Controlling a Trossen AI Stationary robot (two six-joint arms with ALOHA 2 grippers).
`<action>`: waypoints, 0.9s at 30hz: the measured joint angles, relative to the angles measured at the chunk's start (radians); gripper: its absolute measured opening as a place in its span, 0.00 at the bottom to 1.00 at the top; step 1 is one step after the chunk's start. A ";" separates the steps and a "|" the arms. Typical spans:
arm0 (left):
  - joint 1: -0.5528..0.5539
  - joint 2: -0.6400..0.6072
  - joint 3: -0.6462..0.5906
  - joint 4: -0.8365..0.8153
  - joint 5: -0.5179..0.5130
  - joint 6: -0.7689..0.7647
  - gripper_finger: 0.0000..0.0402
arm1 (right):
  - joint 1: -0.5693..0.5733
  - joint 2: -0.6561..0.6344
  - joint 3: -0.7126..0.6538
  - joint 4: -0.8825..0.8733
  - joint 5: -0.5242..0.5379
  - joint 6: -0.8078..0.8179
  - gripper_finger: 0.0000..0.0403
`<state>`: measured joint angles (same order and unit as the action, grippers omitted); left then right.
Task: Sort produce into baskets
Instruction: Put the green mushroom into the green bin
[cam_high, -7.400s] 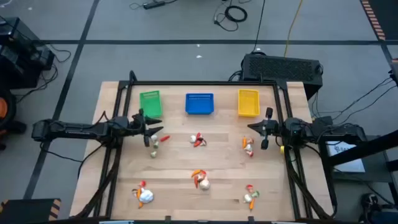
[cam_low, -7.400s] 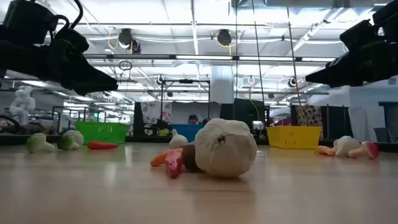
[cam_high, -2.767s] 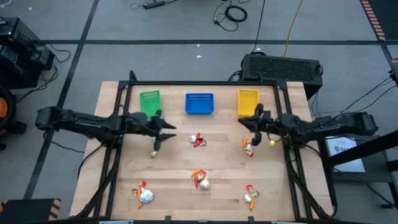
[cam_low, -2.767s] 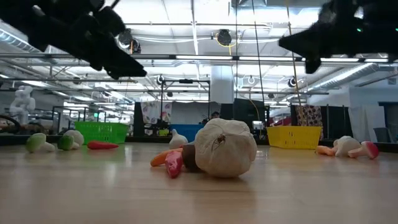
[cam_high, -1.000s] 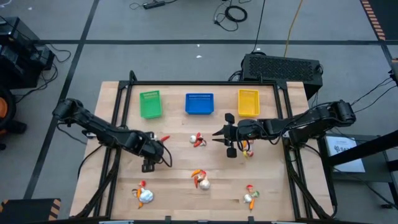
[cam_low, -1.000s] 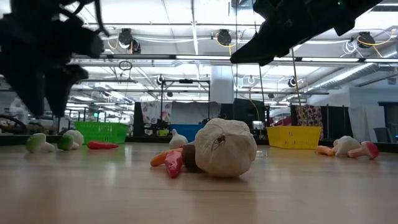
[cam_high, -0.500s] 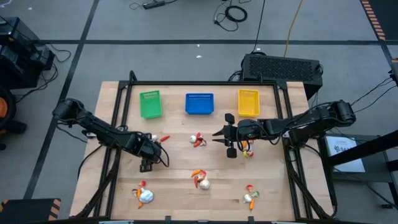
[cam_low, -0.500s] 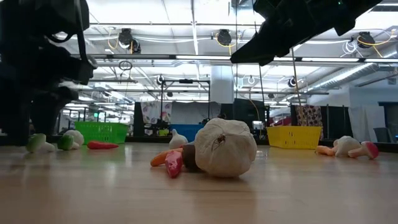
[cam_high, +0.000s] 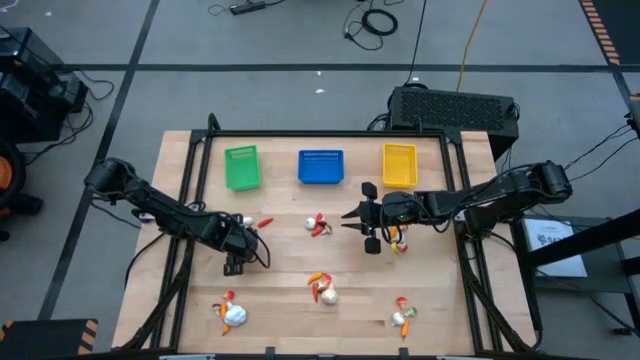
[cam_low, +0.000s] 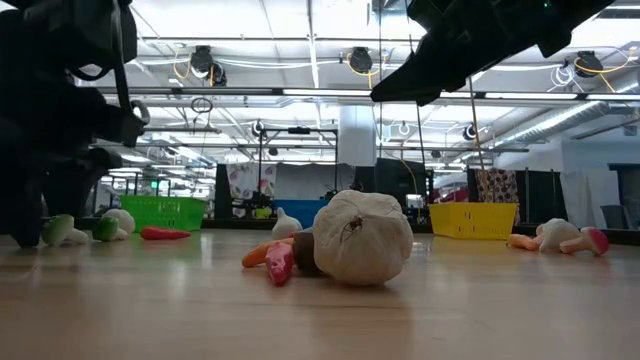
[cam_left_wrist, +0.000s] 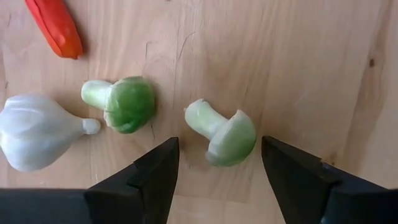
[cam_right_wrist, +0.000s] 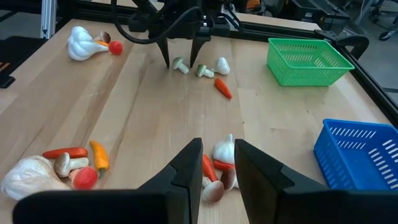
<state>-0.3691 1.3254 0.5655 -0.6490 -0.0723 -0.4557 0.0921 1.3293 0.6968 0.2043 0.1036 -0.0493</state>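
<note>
My left gripper (cam_left_wrist: 214, 163): jaws released, straddling a pale green mushroom (cam_left_wrist: 222, 132) on the tabletop (cam_left_wrist: 298, 68). My right gripper (cam_right_wrist: 216, 163): raised mid-table, jaws narrowly parted, empty.

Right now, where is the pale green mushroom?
In the left wrist view, the pale green mushroom lies on the table between the open left claw fingers, beside a darker green mushroom.

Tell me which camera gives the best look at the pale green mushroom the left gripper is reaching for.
The left wrist view: the pale green mushroom lies between the open left gripper fingers. The right wrist view shows it small and distant; in the high view the gripper hides it; the low view shows a green piece at far left.
</note>
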 joint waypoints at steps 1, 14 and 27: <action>0.000 0.000 0.000 0.003 0.000 0.000 0.57 | 0.000 0.000 0.000 0.000 0.000 0.001 0.21; 0.000 0.000 -0.001 0.014 -0.007 0.000 0.33 | 0.000 0.000 0.000 0.000 0.000 0.011 0.21; 0.000 0.000 -0.001 0.013 0.001 -0.003 0.21 | 0.000 0.000 0.000 0.000 0.000 0.011 0.21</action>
<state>-0.3689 1.3254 0.5648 -0.6357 -0.0717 -0.4587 0.0921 1.3293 0.6968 0.2043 0.1036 -0.0383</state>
